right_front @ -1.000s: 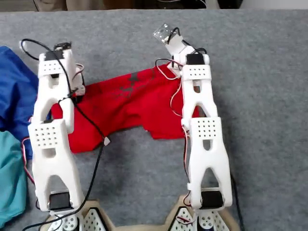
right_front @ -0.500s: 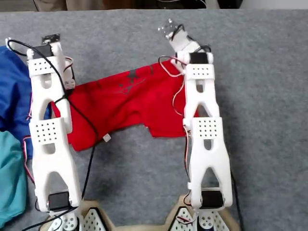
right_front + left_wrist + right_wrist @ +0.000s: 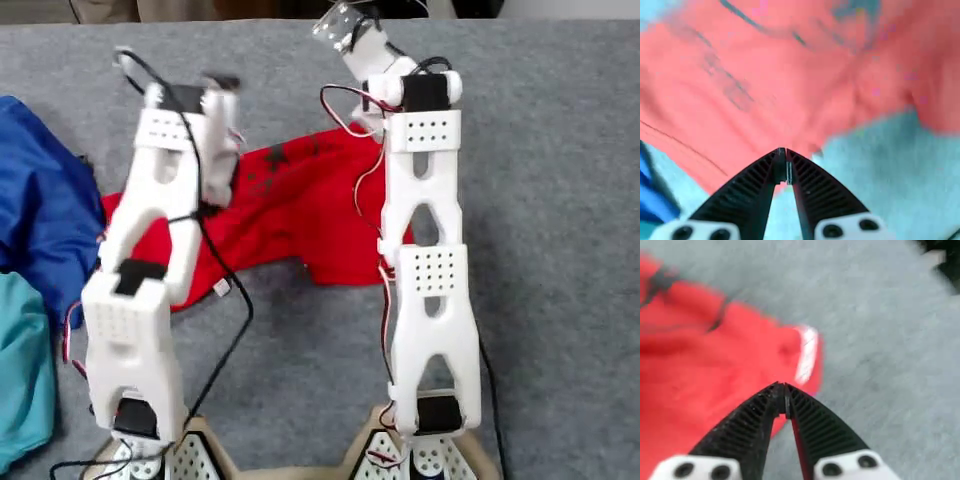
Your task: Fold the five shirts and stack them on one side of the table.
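Left gripper (image 3: 782,167): tips pressed together, no cloth that I can see between them, hanging over an edge of the red shirt (image 3: 790,75). Right gripper (image 3: 785,401): closed too, above another edge of it. The shirt lies spread mid-table (image 3: 560,200) between my arms, placed, I'd say, so both can reach. Off left, the blue shirt (image 3: 40,200) and teal shirt (image 3: 20,370) sit heaped aside, probably waiting.
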